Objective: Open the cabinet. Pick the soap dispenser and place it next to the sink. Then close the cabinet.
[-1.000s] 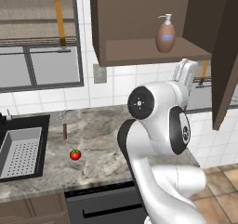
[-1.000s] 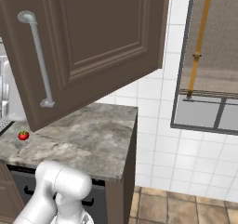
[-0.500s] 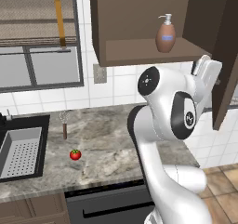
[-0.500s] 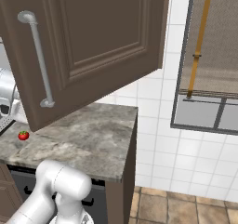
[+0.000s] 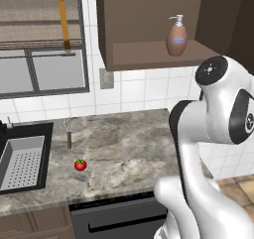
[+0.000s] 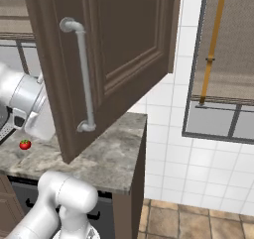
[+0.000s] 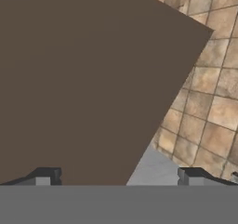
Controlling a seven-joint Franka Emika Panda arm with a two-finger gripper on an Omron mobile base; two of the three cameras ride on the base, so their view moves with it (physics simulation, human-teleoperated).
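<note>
cabinet (image 5: 149, 29): door swung open; in the right base view the door panel (image 6: 124, 49) faces the camera with its silver bar handle (image 6: 82, 77) upright

soap dispenser (image 5: 176, 36): upright on the cabinet shelf, toward the right end of the shelf, well above the tabletop (image 5: 124, 149)

sink (image 5: 22, 161): far left of the tabletop, black rim, grey perforated insert inside

my arm (image 5: 208, 134): rises from the lower right of the left base view, elbow bent, upper link reaching up and right toward the open door edge; big round joint sits level with the underside of the shelf

my wrist: in the right base view the white forearm (image 6: 25, 101) pokes out from behind the left edge of the open door, below handle mid-height

end effector (image 7: 118, 175): the two dark fingertips (image 7: 46, 175) stand wide apart at the bottom of the hand view, nothing between them, so spread and empty

hand view: looking along a flat dark brown surface, most likely part of the cabinet, which exactly I can't tell; tan floor tiles (image 7: 209, 93) to the right of it

tomato (image 5: 80, 164): on the tabletop, between sink and arm, apart from both

utensil (image 5: 69, 136): thin, brown handle, lying just behind the tomato, near the sink's right rim

window (image 5: 39, 39): above the sink, blind partly down
</note>
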